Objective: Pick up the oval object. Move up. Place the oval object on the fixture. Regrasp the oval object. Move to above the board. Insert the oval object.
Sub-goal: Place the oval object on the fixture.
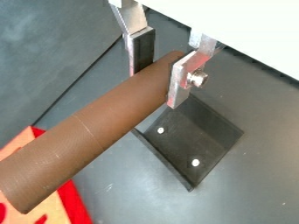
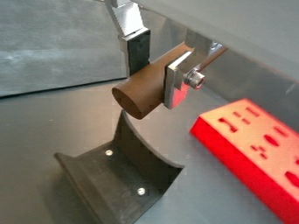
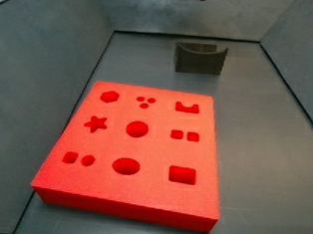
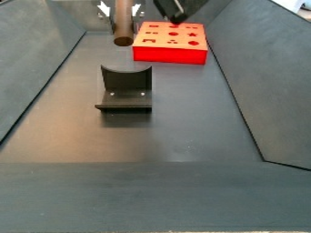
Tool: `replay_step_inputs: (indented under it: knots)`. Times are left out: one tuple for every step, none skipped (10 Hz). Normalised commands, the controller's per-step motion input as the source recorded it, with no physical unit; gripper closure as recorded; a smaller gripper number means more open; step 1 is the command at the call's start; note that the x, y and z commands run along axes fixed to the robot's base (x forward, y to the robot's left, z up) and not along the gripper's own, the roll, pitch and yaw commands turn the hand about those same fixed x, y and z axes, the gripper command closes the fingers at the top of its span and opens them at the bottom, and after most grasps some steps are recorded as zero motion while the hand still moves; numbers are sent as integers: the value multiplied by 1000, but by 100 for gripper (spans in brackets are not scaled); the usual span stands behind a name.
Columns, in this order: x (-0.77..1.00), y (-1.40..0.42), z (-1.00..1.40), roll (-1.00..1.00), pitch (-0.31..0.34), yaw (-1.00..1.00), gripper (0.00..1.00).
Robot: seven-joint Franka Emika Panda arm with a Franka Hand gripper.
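Gripper point(image 1: 163, 61) is held above the fixture point(image 1: 193, 140), fingers clamped on the oval object point(image 1: 93, 131); the board point(image 3: 138, 143) lies apart.

A dark grey floor point(image 4: 183, 127) carries two things. The fixture point(image 4: 124, 89) stands near the middle, and the red board point(image 4: 172, 43) lies flat, well apart from it. The pincer point(image 4: 120, 11) hangs above both.

Setting: robot test cell, laboratory type. Evidence: dark grey walled enclosure floor point(image 4: 183, 127); bolted dark L-shaped fixture point(image 4: 124, 88); bright red slab with shaped holes point(image 3: 138, 148); gripper point(image 4: 120, 11) overhead.
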Motion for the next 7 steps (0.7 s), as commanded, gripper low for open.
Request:
replay_step_inputs:
  knots:
    - [69,46,-2,-305,91,-101,100]
    - [63,37,2,-218,71,-94,100]
    - [62,43,-2,-203,61,-94,100]
    - [100,66,-1000,-1000,-6,-109,100]
    - [103,69,-1000,-1000,-9,-109,100]
    - [110,74,-1000,-1000,7,-105,100]
    - [115,74,-1000,-1000,18,-105,100]
